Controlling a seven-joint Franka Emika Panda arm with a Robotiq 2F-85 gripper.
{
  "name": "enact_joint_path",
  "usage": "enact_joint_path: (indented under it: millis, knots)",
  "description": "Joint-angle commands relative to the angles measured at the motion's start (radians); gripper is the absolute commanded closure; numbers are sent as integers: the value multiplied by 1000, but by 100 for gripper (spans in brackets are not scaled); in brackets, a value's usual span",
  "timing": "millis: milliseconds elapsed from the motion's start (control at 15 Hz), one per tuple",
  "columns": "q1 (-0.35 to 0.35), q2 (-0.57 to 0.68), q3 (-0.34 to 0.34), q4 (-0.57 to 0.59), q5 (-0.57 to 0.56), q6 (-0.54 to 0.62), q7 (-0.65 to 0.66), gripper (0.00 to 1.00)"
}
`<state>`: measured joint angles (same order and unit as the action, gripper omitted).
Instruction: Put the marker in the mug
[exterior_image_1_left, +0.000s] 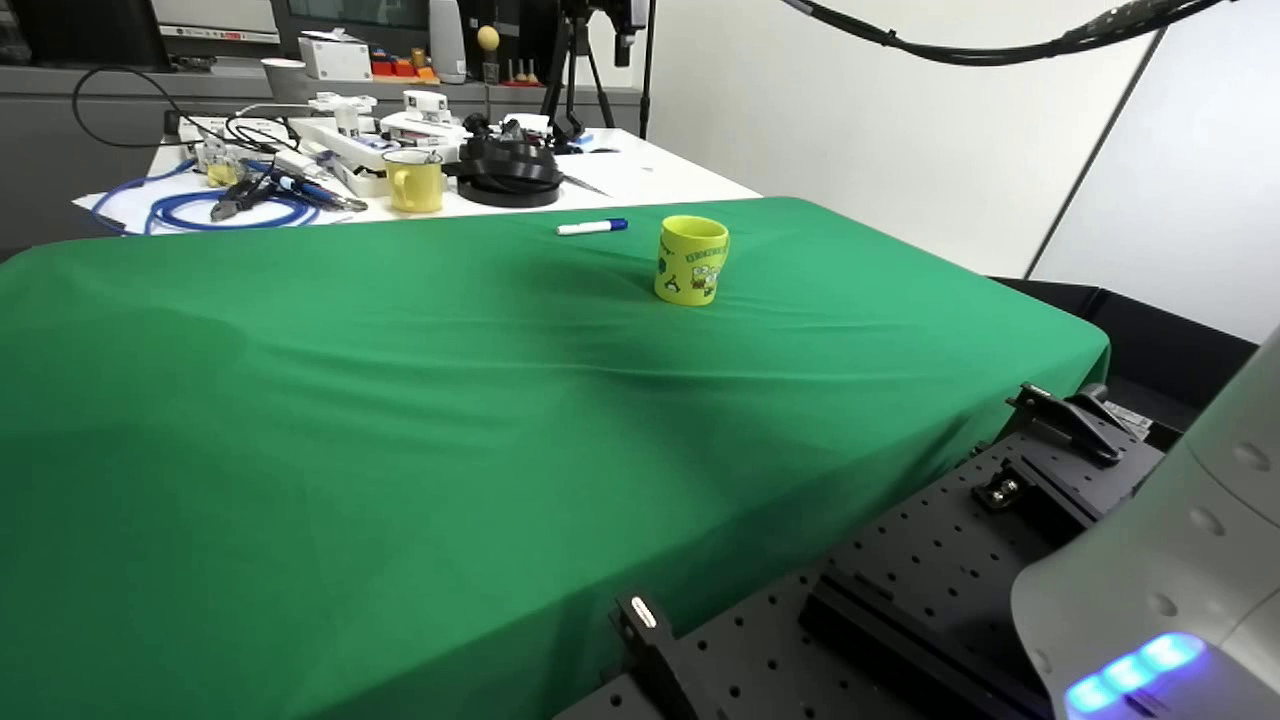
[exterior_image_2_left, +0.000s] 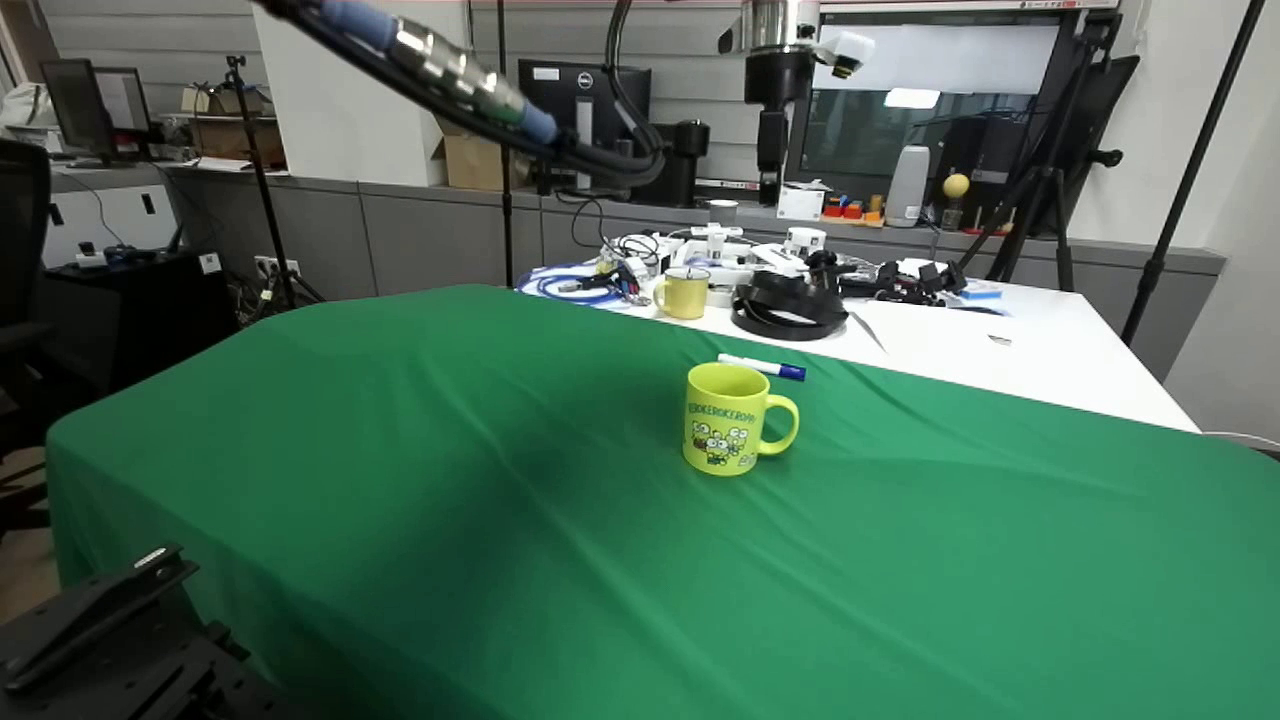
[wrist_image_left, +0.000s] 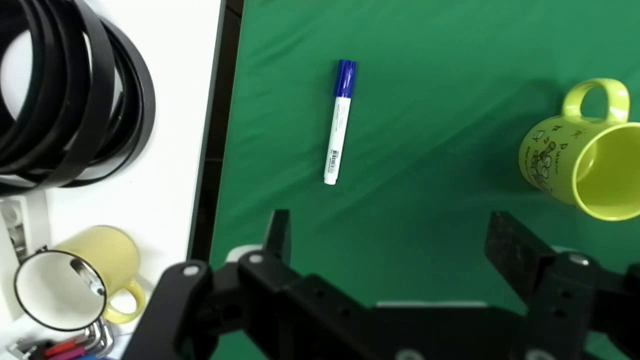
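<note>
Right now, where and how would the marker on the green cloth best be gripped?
Grip the marker near its middle, on the white barrel, probably from straight above. It is slim and lies flat on the green cloth; in the wrist view its length runs roughly square to the line between the open jaws, so little turning seems needed.

The mug looks glossy, the marker smooth plastic, the cloth matt
</note>
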<state>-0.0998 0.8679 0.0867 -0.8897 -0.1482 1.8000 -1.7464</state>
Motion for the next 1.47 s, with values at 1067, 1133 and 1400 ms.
enact_joint_path:
  millis: [1067, 1133, 1400]
  knots:
    - [25, 246, -34, 216, 31, -37, -74, 0]
    - [27, 253, -35, 204, 32, -9, -61, 0]
    - [31, 269, -38, 151, 34, 105, -12, 0]
